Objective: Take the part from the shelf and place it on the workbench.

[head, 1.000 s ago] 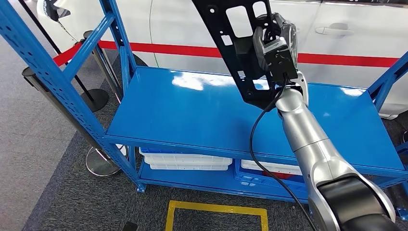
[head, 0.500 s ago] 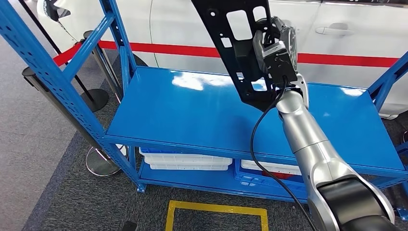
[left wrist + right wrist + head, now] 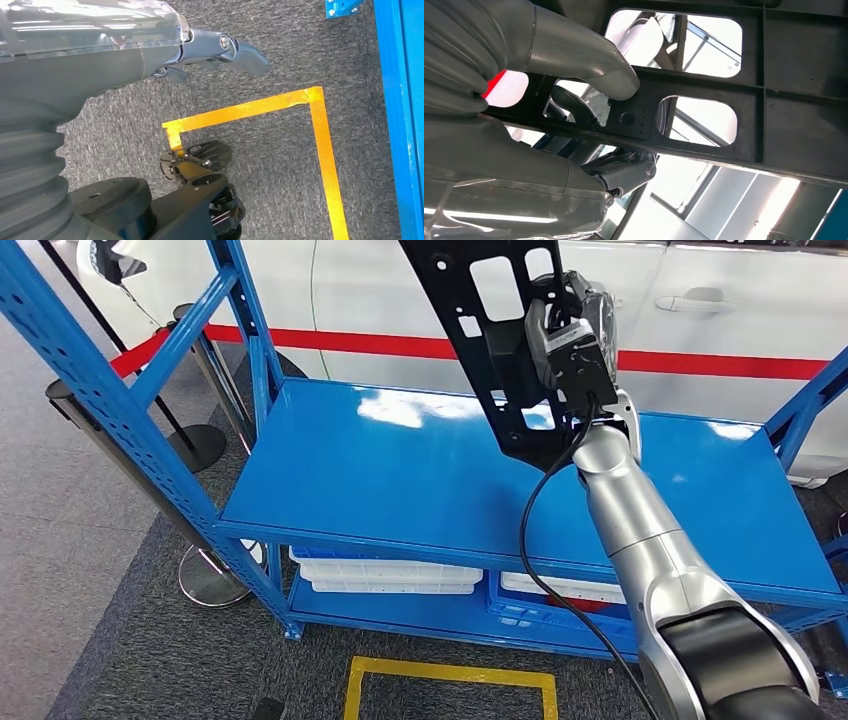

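Black plastic fills the robot's right hand point(image 3: 565, 335): it grips a long flat part point(image 3: 480, 310) with rectangular cut-outs, raised high above the blue shelf point(image 3: 420, 480) and clear of its surface. In the right wrist view, the thick grey thumb point(image 3: 594, 62) presses on one face of the part point(image 3: 724, 90) while darker fingers point(image 3: 624, 172) curl in behind the other face, so the panel is clamped between them. The part leans, its upper end running out past the top of the head view and its lower end hanging just in front of the silver right forearm point(image 3: 640, 540). A black cable point(image 3: 530, 540) loops down from the wrist.

The left hand point(image 3: 215, 47) hangs low over grey carpet point(image 3: 280, 60); its fingers are loosely extended and hold nothing.

Beyond the raised part stands a white car point(image 3: 720, 310) with a red barrier belt stretched in front of it. Under the top shelf board, white trays point(image 3: 385, 575) sit on the lower level. Yellow tape point(image 3: 450, 675) marks a square on the carpet in front of the shelf, and metal barrier posts point(image 3: 205, 575) stand at the left of the blue frame point(image 3: 100, 390).
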Action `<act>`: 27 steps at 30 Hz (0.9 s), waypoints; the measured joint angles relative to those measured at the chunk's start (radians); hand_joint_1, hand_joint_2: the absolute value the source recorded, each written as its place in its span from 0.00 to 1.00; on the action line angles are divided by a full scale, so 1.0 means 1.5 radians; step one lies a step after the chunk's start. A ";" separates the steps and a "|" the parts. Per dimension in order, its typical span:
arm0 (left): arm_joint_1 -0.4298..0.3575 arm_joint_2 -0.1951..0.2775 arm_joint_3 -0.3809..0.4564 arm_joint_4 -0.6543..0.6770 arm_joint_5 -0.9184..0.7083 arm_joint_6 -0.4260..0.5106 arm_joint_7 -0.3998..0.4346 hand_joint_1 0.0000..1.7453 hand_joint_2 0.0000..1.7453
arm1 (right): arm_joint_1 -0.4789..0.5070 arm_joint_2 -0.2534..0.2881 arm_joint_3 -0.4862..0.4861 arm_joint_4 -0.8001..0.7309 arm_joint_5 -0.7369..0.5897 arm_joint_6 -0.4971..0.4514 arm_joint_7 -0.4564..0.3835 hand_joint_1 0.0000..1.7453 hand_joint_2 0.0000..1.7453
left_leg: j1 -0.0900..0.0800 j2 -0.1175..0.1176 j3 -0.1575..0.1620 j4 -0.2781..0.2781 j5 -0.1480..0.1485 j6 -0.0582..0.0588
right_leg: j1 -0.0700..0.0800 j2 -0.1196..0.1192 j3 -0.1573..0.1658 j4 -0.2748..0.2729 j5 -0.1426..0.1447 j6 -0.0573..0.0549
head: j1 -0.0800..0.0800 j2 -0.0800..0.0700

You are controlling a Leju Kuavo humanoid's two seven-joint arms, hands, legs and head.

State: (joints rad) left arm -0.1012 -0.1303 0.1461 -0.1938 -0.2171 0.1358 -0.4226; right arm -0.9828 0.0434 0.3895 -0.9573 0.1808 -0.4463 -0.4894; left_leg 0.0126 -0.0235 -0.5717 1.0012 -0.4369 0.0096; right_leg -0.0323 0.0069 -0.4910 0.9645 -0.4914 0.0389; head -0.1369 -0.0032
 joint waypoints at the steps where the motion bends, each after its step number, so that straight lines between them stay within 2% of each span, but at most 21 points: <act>1: 0.000 0.000 0.000 0.000 0.000 0.000 0.000 0.00 1.00 | 0.000 0.001 0.000 0.000 0.000 0.000 0.000 1.00 1.00 | 0.000 0.000 0.000 0.000 0.000 0.000 | 0.000 0.000 0.000 0.000 0.000 0.000 | 0.000 0.000; 15: 0.000 0.003 0.000 0.000 -0.003 0.000 -0.005 0.00 1.00 | 0.001 0.003 0.000 -0.002 -0.012 -0.001 -0.002 1.00 1.00 | -0.001 0.000 0.000 0.001 0.000 0.000 | 0.000 0.000 0.000 -0.001 0.000 0.001 | 0.000 0.000; 20: -0.001 0.005 -0.001 0.000 -0.009 0.009 -0.004 0.00 1.00 | 0.003 0.003 -0.001 -0.004 -0.014 -0.002 -0.003 1.00 1.00 | -0.006 0.000 -0.002 0.004 -0.002 0.005 | -0.003 0.000 0.000 -0.004 0.002 0.006 | 0.000 0.000; 22: -0.002 0.005 -0.002 0.000 -0.013 0.016 -0.003 0.00 1.00 | 0.003 0.003 -0.002 -0.004 -0.014 -0.001 -0.003 1.00 1.00 | -0.004 0.001 0.000 -0.001 0.002 0.009 | -0.004 0.000 0.000 -0.001 -0.001 0.008 | 0.000 0.000; 23: -0.003 0.005 -0.003 0.000 -0.014 0.020 -0.002 0.00 1.00 | 0.003 0.003 -0.002 -0.004 -0.015 -0.001 -0.002 1.00 1.00 | -0.003 0.002 0.002 -0.005 0.004 0.012 | -0.004 -0.001 -0.007 0.012 -0.009 0.008 | 0.000 0.000; 24: -0.004 0.005 -0.004 0.000 -0.016 0.025 -0.001 0.00 1.00 | 0.002 0.003 -0.003 -0.005 -0.015 -0.001 -0.002 1.00 1.00 | -0.002 0.004 0.003 -0.008 0.006 0.015 | -0.004 -0.001 -0.021 0.041 -0.025 0.007 | 0.000 0.000; 26: -0.005 0.005 -0.006 0.000 -0.019 0.031 0.001 0.00 1.00 | 0.002 0.003 -0.003 -0.004 -0.016 0.001 0.000 1.00 1.00 | -0.002 0.005 0.004 -0.010 0.007 0.017 | -0.002 -0.002 -0.070 0.136 -0.066 0.005 | 0.000 0.000; 27: -0.005 0.005 -0.007 0.000 -0.020 0.033 0.002 0.00 1.00 | 0.004 0.004 -0.003 -0.004 -0.018 0.002 0.002 1.00 1.00 | -0.003 0.005 0.003 -0.009 0.007 0.018 | -0.002 -0.002 -0.097 0.182 -0.078 0.005 | 0.000 0.000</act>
State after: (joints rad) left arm -0.1084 -0.1221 0.1351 -0.1938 -0.2471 0.1858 -0.4193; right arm -0.9775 0.0486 0.3848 -0.9628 0.1543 -0.4432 -0.4870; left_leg 0.0082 -0.0162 -0.5668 0.9876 -0.4267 0.0361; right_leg -0.0348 0.0038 -0.6361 1.2373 -0.6085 0.0460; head -0.1369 -0.0033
